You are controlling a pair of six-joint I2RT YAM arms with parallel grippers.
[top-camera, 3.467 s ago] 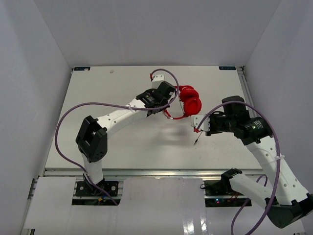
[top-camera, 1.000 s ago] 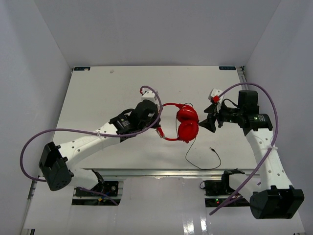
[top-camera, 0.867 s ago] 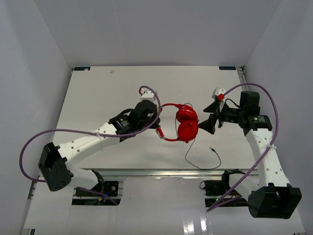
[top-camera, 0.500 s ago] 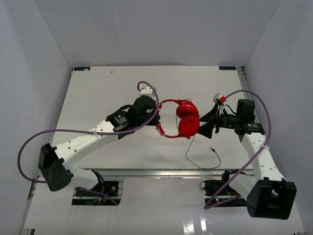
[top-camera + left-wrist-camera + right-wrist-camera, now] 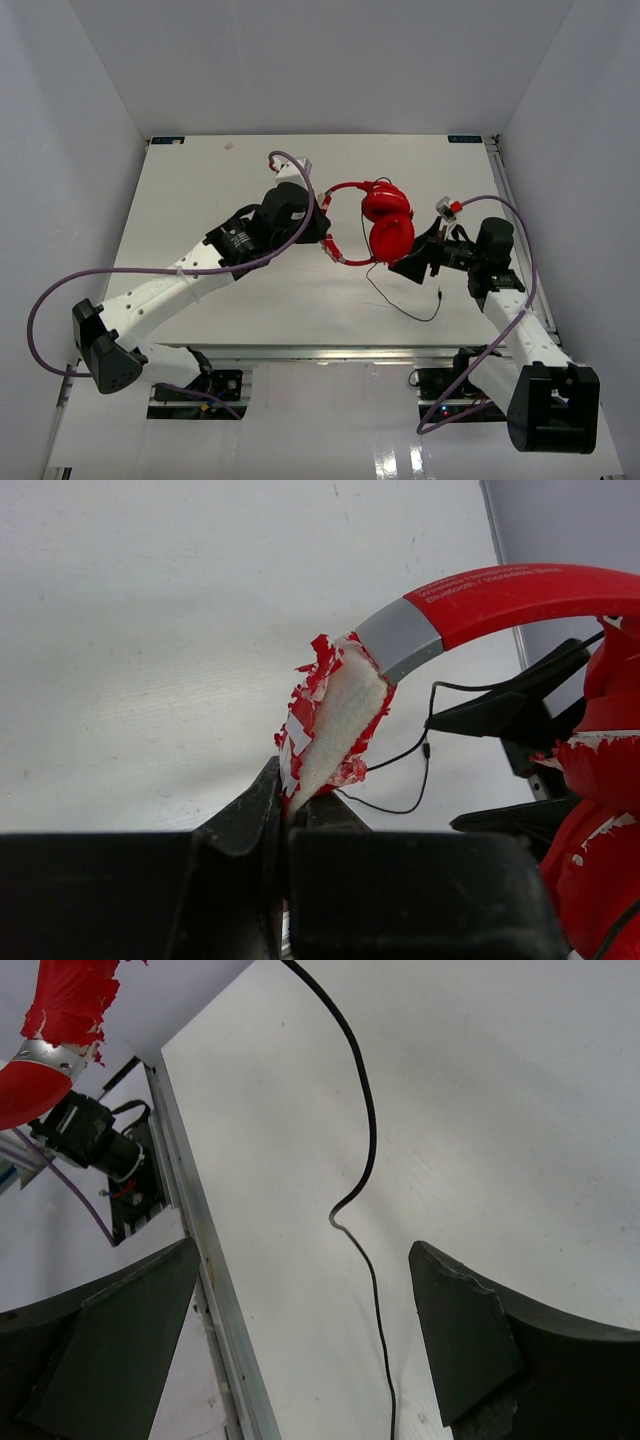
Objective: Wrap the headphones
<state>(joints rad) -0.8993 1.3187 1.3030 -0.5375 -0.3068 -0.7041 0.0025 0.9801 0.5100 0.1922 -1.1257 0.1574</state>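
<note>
Headphones (image 5: 387, 205) are over the middle of the table (image 5: 200, 200) between the two arms; they are lifted clear of it. The headband (image 5: 343, 188) runs toward the left gripper (image 5: 322, 228), and the ear cups (image 5: 392, 240) are just beside the right gripper (image 5: 425, 252). The cable (image 5: 400, 298) trails loose across the table to its plug (image 5: 440, 296) near the right arm, so no wrapping looks done yet.

From the left wrist, the left gripper (image 5: 290, 815) is pinched tight on the torn white padding (image 5: 335, 715) at the middle of the headband (image 5: 500, 595). That is a soft, flaking spot. I'd say this hold should be a firm anchor, or the band could slip once the cable is pulled round.

From the right wrist, the right gripper (image 5: 302, 1252) has its fingers wide apart and holds nothing, with the cable (image 5: 372, 1140) hanging down in front of them. The sensible move, I'd judge, is to move forward and close on the hanging cable near the ear cups. Then lead it around the cups with light tension, minding that the plug end doesn't snag.
</note>
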